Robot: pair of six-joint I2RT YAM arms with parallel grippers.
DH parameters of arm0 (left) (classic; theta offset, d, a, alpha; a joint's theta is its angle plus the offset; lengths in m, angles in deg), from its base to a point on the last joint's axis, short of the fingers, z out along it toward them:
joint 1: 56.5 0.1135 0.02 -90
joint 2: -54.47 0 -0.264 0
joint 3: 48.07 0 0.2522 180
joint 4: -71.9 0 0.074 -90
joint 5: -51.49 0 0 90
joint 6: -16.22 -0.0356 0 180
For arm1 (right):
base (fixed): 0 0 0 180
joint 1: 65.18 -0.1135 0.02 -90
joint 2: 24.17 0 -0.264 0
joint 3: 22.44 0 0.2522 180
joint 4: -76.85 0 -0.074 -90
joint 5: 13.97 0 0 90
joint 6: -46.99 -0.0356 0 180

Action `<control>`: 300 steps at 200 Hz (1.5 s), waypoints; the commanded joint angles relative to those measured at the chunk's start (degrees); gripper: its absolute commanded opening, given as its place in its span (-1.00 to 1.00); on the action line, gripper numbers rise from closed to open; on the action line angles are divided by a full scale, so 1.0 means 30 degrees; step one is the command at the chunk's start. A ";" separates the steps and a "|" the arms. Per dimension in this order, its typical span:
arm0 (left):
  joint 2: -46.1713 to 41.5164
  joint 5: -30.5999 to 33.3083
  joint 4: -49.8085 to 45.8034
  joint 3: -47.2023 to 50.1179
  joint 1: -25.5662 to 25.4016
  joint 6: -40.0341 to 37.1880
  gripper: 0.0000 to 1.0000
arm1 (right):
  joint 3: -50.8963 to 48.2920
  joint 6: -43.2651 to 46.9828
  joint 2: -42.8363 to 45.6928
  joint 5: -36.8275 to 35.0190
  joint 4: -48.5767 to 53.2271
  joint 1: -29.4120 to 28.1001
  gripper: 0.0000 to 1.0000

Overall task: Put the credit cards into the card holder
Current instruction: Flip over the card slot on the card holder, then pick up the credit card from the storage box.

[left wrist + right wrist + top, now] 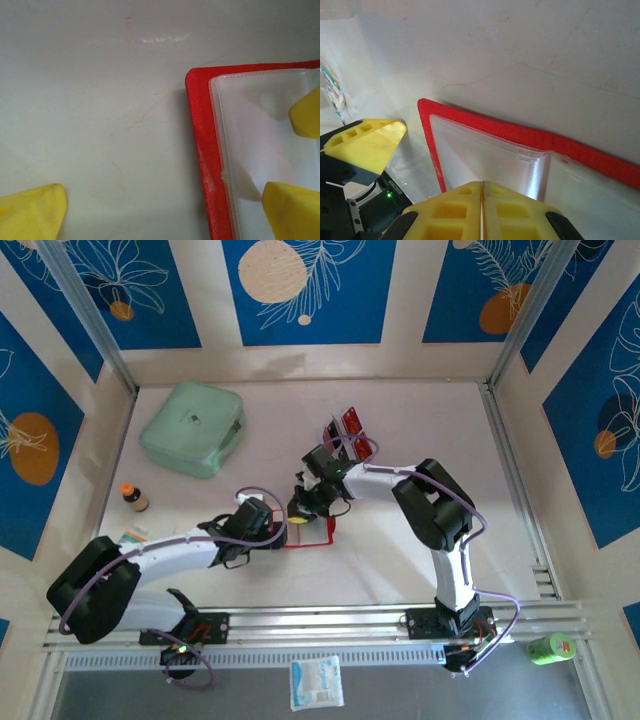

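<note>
top external view: the card holder [312,532] lies open and flat on the table [430,430], red cover down. the left gripper [272,527] is at the holder's left edge, released, with jaws fully spread. left wrist view: one yellow finger [32,210] is over bare table left of the holder, and the other finger [295,212] is over the holder's clear sleeve [250,130]. contact cannot be confirmed. the right gripper [303,503] hangs over the holder's far left part. right wrist view: its pads [455,212] are clenched flat together above the sleeve. whether anything thin is pinched between them cannot be told. the credit cards [352,424] stand upright in a clear rack [362,448], beyond and right of the holder. a mint-green case [193,428] lies beyond and well left of the holder.
</note>
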 commanded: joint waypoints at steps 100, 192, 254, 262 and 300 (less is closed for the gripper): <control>0.0572 0.0819 -0.0735 0.0009 0.0171 0.0081 1.00 | 0.3637 0.6306 0.3783 -0.5339 0.7535 0.4561 -0.53; 0.0457 0.0861 -0.0841 0.0123 0.0172 0.0182 1.00 | 0.9579 1.0614 0.0186 -1.1397 1.2383 0.4577 -0.43; 0.0282 0.0931 -0.0836 0.0292 0.0172 0.0226 1.00 | 1.1990 1.1831 -0.2283 -1.3165 1.3698 0.3987 -0.43; 0.0238 0.0941 -0.0856 0.0335 0.0175 0.0255 1.00 | 1.2136 1.1888 -0.2456 -1.3287 1.3775 0.3929 -0.43; 0.0106 0.0959 -0.0832 0.0430 0.0172 0.0287 1.00 | 1.2302 1.1929 -0.2697 -1.3258 1.3879 0.3872 -0.45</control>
